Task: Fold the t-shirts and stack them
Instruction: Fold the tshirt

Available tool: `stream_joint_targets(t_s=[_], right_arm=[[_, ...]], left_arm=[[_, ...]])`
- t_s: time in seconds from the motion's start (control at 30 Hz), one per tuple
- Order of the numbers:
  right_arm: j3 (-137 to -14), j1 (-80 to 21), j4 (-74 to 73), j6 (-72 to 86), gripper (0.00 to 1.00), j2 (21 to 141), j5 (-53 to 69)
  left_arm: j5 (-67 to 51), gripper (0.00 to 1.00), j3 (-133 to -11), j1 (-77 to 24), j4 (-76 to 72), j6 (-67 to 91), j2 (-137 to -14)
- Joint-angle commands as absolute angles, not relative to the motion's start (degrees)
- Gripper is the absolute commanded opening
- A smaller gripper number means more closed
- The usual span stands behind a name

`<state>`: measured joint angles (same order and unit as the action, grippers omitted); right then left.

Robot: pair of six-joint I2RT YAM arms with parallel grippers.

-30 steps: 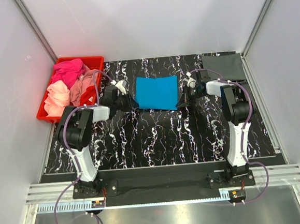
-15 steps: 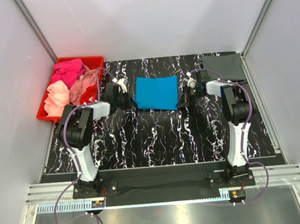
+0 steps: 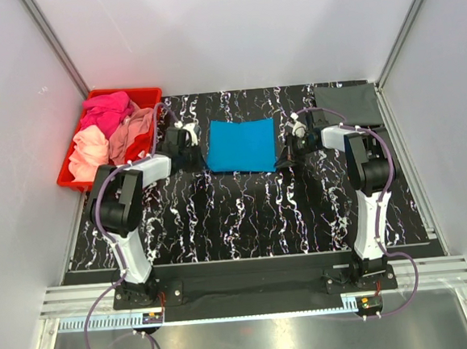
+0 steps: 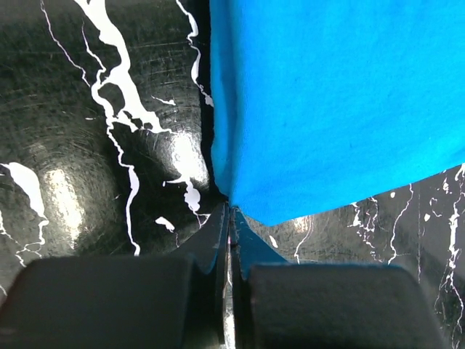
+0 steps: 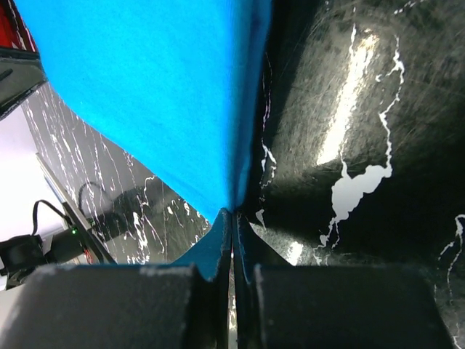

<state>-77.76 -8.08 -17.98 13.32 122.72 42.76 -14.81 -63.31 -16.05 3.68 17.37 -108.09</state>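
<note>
The bright blue t-shirt [image 3: 242, 145] lies folded into a rectangle on the black marbled table, at the far middle. My left gripper [image 3: 202, 161] is at its near left corner. In the left wrist view its jaws [image 4: 231, 212] are closed on the cloth's corner [image 4: 327, 109]. My right gripper [image 3: 283, 160] is at the near right corner and, in the right wrist view, is likewise closed [image 5: 232, 214] on the blue cloth [image 5: 152, 94]. A dark grey t-shirt [image 3: 347, 105] lies folded flat at the far right corner.
A red plastic bin [image 3: 123, 92] stands at the far left, holding a hot pink shirt [image 3: 105, 110], a peach shirt [image 3: 86, 150] and a salmon shirt [image 3: 133, 130]. White walls close in the back and both sides.
My left gripper has moved a little to the left, drawing the blue shirt's left edge with it. The right gripper has barely moved.
</note>
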Motion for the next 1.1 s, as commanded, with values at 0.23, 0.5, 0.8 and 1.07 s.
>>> stream_joint_targets(t_s=[0.23,0.5,0.8,1.07], right_arm=[[-80.4,-7.0,-27.1,12.4,0.41,115.5,36.9],[-94.3,-7.0,-30.1,14.0,0.2,118.8,41.4],[-110.3,-6.8,-25.0,17.7,0.15,133.7,47.7],[-116.4,-5.5,-15.0,26.7,0.15,143.3,49.4]], left_arm=[[-9.0,0.46,-69.4,-15.2,10.2,17.0,-98.6],[-27.6,0.46,-82.6,-15.4,4.1,21.1,-108.0],[-34.3,0.46,-98.1,-15.4,-2.0,25.5,-126.0],[-32.9,0.48,-104.1,-13.4,-6.1,27.1,-134.0]])
